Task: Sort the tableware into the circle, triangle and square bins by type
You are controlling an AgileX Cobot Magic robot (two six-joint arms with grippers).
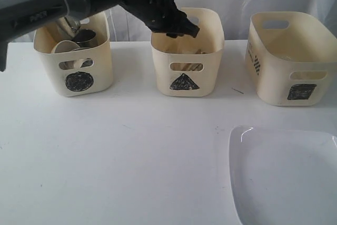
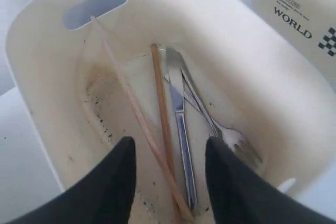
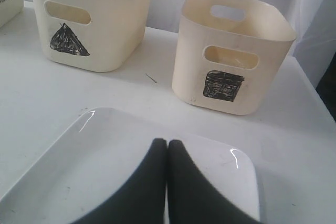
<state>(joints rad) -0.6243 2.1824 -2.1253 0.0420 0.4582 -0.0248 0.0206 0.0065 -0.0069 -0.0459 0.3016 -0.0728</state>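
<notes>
In the exterior view the plate runs off the bottom and right edges. The square bin is clipped on the right, and its inside cannot be made out. The left arm hides part of the triangle bin's back rim and part of the circle bin's contents. In the left wrist view a chopstick runs off the bottom edge.

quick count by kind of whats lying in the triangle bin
chopsticks: 2
knife: 1
fork: 1
metal utensil, kind unclear: 1
total in the triangle bin: 5
</notes>
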